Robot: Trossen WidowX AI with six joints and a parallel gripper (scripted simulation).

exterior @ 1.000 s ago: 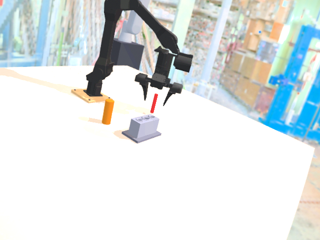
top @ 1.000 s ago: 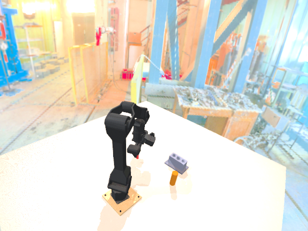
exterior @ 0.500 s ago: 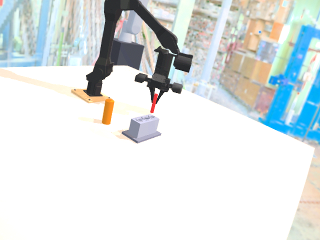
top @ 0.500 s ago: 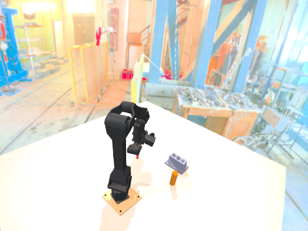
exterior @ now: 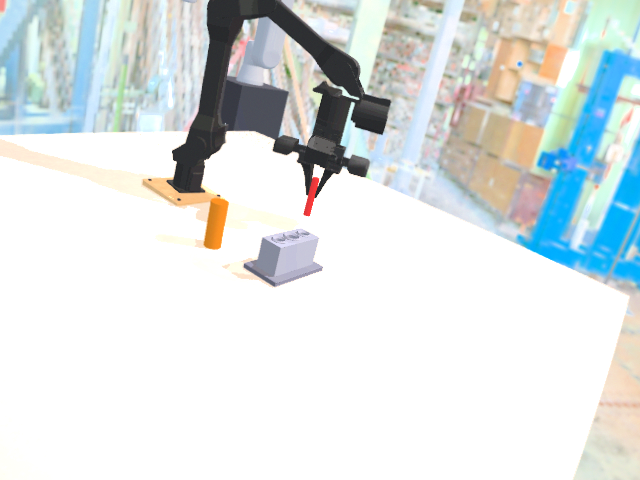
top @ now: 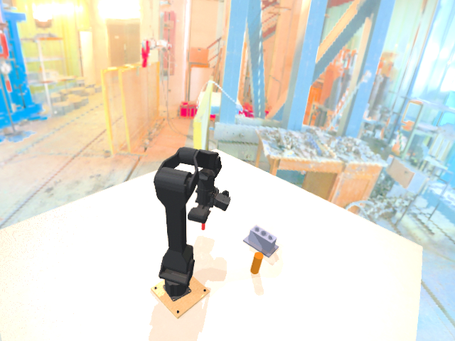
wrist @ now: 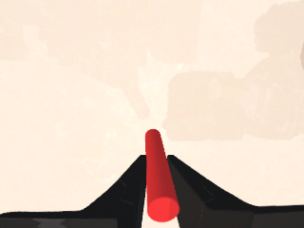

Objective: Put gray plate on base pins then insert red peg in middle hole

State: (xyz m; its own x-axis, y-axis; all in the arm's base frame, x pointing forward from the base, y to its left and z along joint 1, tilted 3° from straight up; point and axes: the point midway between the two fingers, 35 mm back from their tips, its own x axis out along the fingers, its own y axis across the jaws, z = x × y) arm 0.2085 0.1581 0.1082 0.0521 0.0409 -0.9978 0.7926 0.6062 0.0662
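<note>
My gripper (exterior: 313,194) (wrist: 156,161) is shut on the red peg (top: 202,226) (exterior: 308,207) (wrist: 161,187). The peg is upright with a slight lean, its lower end below the fingertips. In the wrist view its shadow lies apart from that end, so it hangs a little above the table. The gray plate (top: 261,243) (exterior: 295,255), a thick block with three round holes on top, sits level on the thin darker base (top: 257,246) (exterior: 297,275). Both are to the right of the gripper in the top view. The pins are hidden or too small to tell.
An orange cylinder (top: 256,263) (exterior: 216,223) stands upright on the white table (top: 323,286) (exterior: 361,361), near the base on the arm's side. The arm is mounted on a wooden board (top: 196,295) (exterior: 156,188). The table's edges show in the top and exterior views.
</note>
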